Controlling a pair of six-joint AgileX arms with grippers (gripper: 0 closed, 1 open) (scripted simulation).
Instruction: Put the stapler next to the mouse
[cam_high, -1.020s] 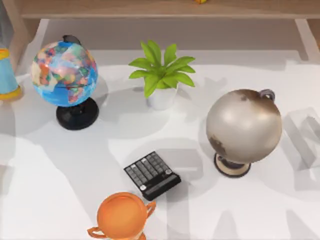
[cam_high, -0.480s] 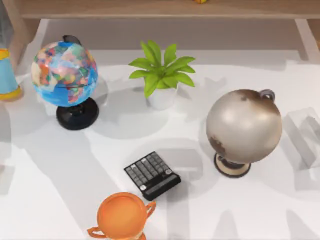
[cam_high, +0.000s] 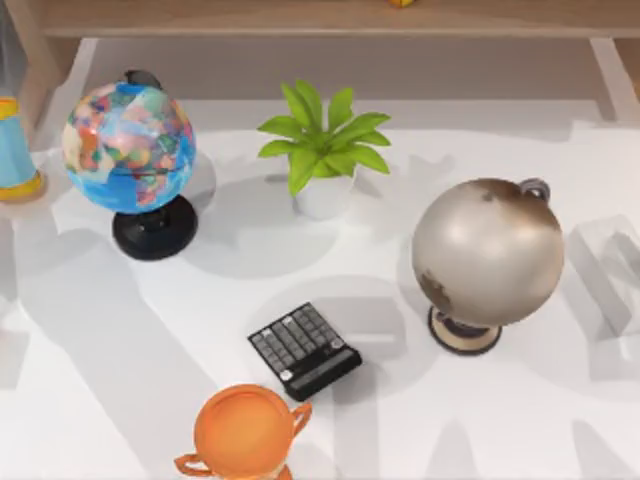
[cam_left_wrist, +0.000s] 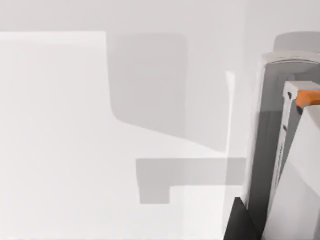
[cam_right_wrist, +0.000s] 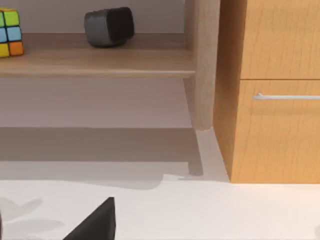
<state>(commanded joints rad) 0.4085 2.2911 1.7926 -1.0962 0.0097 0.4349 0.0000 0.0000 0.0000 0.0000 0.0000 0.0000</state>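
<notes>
One stapler (cam_left_wrist: 265, 150) logged: whitish body with a darker grey stripe, standing at the margin of the left wrist view and only partly seen. A small orange piece shows beside its upper end; I cannot tell whether that belongs to it. It sits on the white tabletop (cam_left_wrist: 75, 125), close ahead of the left gripper (cam_left_wrist: 239, 224), of which just a dark wedge is seen. Right gripper (cam_right_wrist: 95, 222): likewise a dark wedge, low over the tabletop and facing a wooden shelf (cam_right_wrist: 100, 62) and a cabinet (cam_right_wrist: 270, 125). Whether either gripper is wide or closed I cannot tell.

Judgement: approach stage, nothing grasped yet.

Risks:
- The stapler is tall and narrow as it stands, so a sideways brush from the left gripper could topple it.
- The mouse's place is not settled. A dark rounded object (cam_right_wrist: 107, 25) lies on the shelf near a colour cube (cam_right_wrist: 10, 32), and I cannot say what it is. Setting down by the wrong item would fail the task.
- The black calculator (cam_high: 304, 349) could be mistaken for the target.

View comparison: the top view gives the layout, with calculator mid-table, orange trophy cup (cam_high: 243, 432) at the near edge, colourful globe (cam_high: 129, 147) left, potted plant (cam_high: 323, 150) behind, grey globe (cam_high: 488, 252) right. The wrist views add the stapler, shelf and cabinet.
</notes>
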